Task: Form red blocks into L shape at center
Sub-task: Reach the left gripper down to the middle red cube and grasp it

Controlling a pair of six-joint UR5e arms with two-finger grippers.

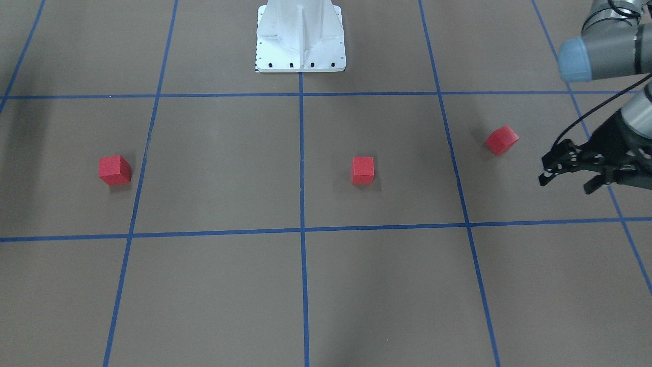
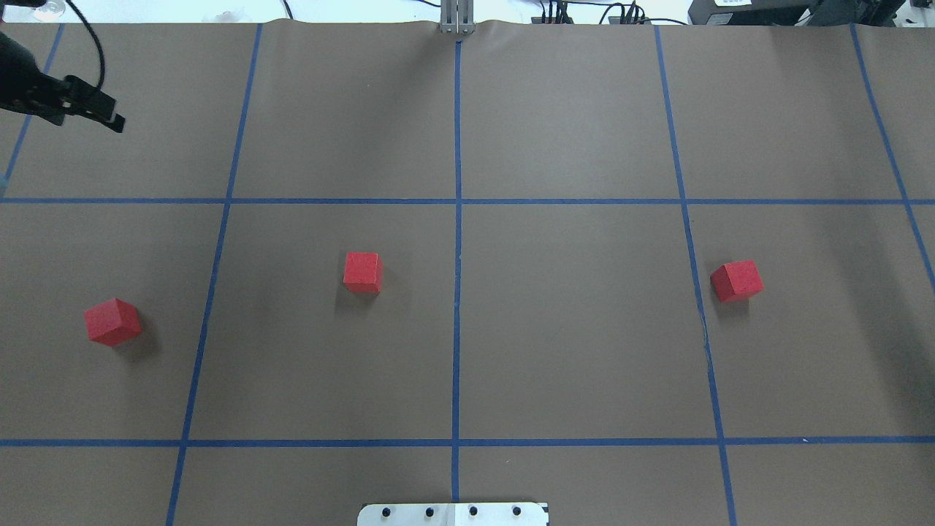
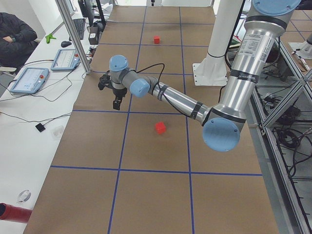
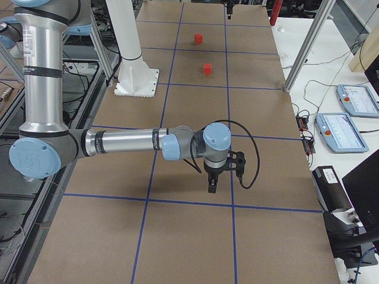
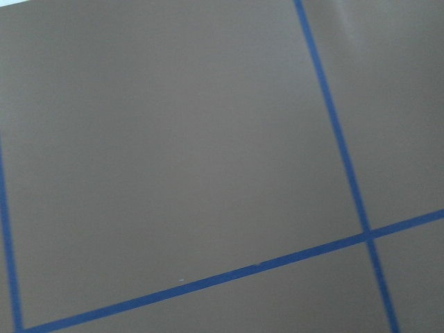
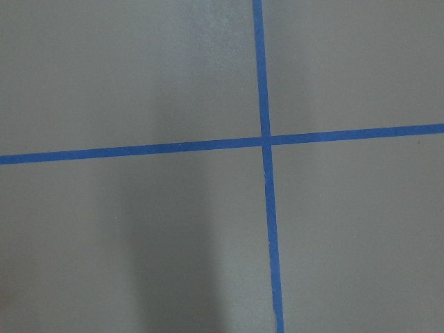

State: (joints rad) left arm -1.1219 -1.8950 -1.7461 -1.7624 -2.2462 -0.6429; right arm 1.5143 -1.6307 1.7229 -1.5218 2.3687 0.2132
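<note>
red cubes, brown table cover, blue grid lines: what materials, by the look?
The red blocks: matte, faintly speckled faces, crisp edges; perhaps painted wood or dense foam, cannot tell which.
The brown cover: dull, no glare, looks like a paper sheet; its far edge ripples slightly.
The blue lines: thin adhesive tape, likely painter's tape, slightly uneven in places.

A robot lab is seen: grey robot arms [image 3: 246, 68], a brown table [image 3: 151, 146] marked with blue tape lines [image 3: 156, 170], control pads [image 3: 29, 79] at nine o'clock, perhaps computer screens [image 3: 84, 9] at eleven.
</note>
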